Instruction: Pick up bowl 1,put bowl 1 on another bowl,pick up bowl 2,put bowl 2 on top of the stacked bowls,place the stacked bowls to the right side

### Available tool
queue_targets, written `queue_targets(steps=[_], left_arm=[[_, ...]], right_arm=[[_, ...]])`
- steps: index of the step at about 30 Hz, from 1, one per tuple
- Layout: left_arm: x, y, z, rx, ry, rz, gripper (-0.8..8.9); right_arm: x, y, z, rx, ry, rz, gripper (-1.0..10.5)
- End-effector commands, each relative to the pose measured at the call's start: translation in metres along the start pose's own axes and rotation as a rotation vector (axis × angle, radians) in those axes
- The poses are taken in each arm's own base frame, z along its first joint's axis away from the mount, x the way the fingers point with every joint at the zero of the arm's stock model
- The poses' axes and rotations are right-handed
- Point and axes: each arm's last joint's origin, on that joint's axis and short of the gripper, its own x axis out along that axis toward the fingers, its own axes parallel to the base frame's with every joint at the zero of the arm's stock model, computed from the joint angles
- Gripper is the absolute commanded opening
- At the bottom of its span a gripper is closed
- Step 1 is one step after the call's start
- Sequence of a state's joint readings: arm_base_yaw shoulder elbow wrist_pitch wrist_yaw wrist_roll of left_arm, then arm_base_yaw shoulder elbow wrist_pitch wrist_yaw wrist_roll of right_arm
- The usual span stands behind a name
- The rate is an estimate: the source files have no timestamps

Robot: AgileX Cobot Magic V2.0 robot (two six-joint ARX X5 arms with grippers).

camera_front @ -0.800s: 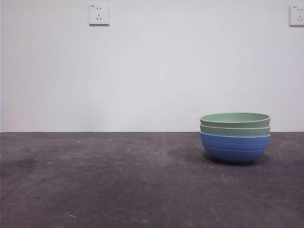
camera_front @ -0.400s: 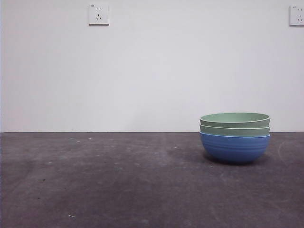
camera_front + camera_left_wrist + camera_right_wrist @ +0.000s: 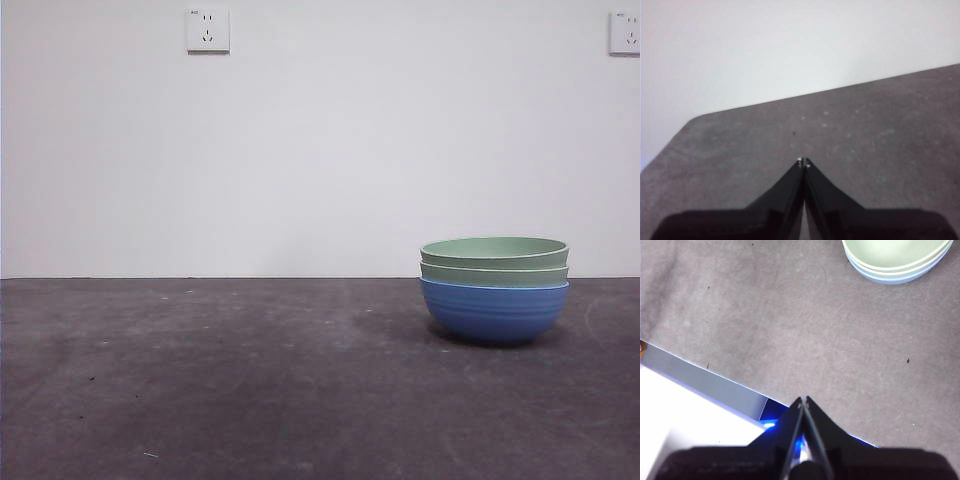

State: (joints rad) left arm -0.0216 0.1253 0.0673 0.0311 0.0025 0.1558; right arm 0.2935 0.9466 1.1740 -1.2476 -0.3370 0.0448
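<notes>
Right gripper: the black two-jawed right gripper [image 3: 803, 399] hung clenched on nothing, jaws pressed tip to tip, above the near edge of the table and well apart from the stacked bowls.
Left gripper: the black two-jawed left gripper [image 3: 804, 161] was likewise clenched and empty, over bare tabletop with no bowl in its view.
Table: the dark grey, scuffed table surface [image 3: 250, 380] carried pale specks and faint smears; in the right wrist view its near edge ran just beside the right gripper, with a pale ledge and a blue glow past it.
Stacked bowls: the stacked bowls [image 3: 495, 290] stood upright on the table, toward the right side in the front view, touched by neither gripper.
Bottom bowl: the round blue ribbed bowl [image 3: 495, 312] rested on the table.
Upper bowls: two pale green bowls [image 3: 495, 260] sat nested inside the blue one, only their rims showing above it.
Wall: the plain white wall [image 3: 320, 150] rose behind the stacked bowls.
Sockets: a white wall socket [image 3: 208, 30] sat high up and well left of the stack; a second white socket [image 3: 625, 32] sat above and right of it.
</notes>
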Motion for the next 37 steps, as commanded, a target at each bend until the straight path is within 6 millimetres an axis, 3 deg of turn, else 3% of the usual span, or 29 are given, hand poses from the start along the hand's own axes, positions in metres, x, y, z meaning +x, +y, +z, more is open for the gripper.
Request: queue_targets(steps=[1, 15, 37], left_arm=[[0.0, -0.001, -0.01, -0.026, 0.01, 0.006, -0.03], [-0.006, -0.004, -0.032, -0.092, 0.164, -0.011, -0.03], [-0.007, -0.005, -0.032, -0.131, 0.167, -0.009, -0.03]], right_arm=[[0.002, 0.0, 0.0, -0.002, 0.002, -0.002, 0.0], [0.002, 0.0, 0.0, -0.002, 0.002, -0.002, 0.0], [0.002, 0.0, 0.0, -0.002, 0.002, -0.002, 0.0]])
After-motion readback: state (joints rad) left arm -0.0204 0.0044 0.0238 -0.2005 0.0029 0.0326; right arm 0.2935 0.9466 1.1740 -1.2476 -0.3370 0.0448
